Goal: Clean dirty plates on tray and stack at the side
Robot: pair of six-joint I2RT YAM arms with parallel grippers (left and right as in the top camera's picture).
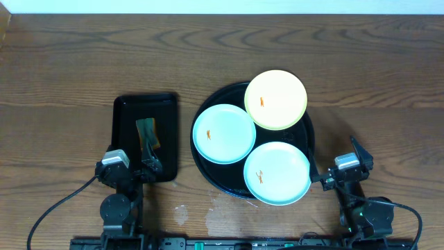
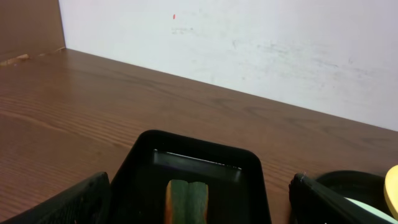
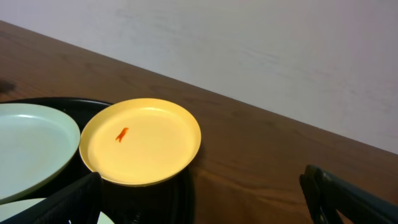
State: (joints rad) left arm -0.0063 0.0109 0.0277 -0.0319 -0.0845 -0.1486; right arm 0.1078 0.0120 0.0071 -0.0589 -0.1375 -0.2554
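The left tool (image 1: 135, 169) has its fingers spread wide apart and holds nothing. It sits high over the near end of the small rectangular tray (image 1: 128, 111), with the sponge (image 1: 147, 133) lying just ahead of it. The right tool (image 1: 336, 164) is also wide apart and empty, just beside the right edge of the round tray (image 1: 208, 170).

On that round tray lie the yellow plate (image 1: 275, 99) at the far side, the left mint plate (image 1: 223, 133), and the near mint plate (image 1: 277, 173) closest to the right tool. Each carries a small orange smear (image 1: 261, 102). No cleaning looks done yet, and nothing is stacked on the desk (image 1: 69, 69).

The sponge lies flat between low walls, so a poorly aimed grab could catch the rectangular tray and shove it instead. All three plates crowd edge to edge and hang over the round tray's rim, so lifting or wiping one may drag or tip its neighbour. They look glossy, so a pinch on a thin rim may slip. A plate wiped without the other tool steadying it would likely slide. The near mint plate juts toward the right tool, and a careless advance could knock it.
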